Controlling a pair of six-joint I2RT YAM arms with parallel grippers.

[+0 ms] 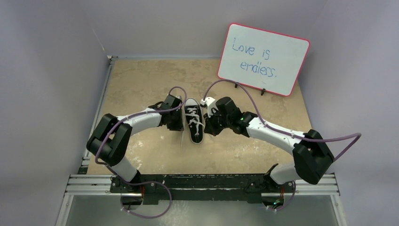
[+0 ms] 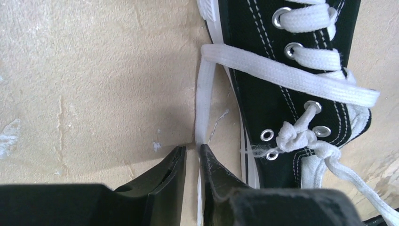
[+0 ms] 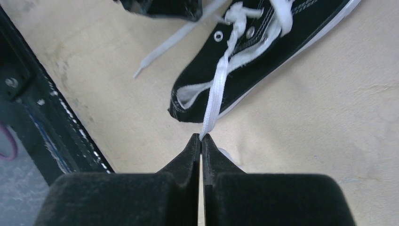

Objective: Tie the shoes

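Between both claws, mid-table, sneaker (image 1: 193, 121), laces (image 3: 214, 96) pinched.

Pale lavender walls (image 1: 51, 56); worn tan tabletop (image 1: 141, 80); pink-framed whiteboard (image 1: 263, 59) propped at back right.

A white rectangular whiteboard with a red rim (image 1: 263, 59) stands tilted at the far right of the tan, scuffed wooden tabletop (image 1: 141, 84), bearing blue handwriting that reads "Love is endless." A black metal rail (image 1: 202, 183) runs along the table's near edge, and plain grey walls (image 1: 47, 70) enclose the space.
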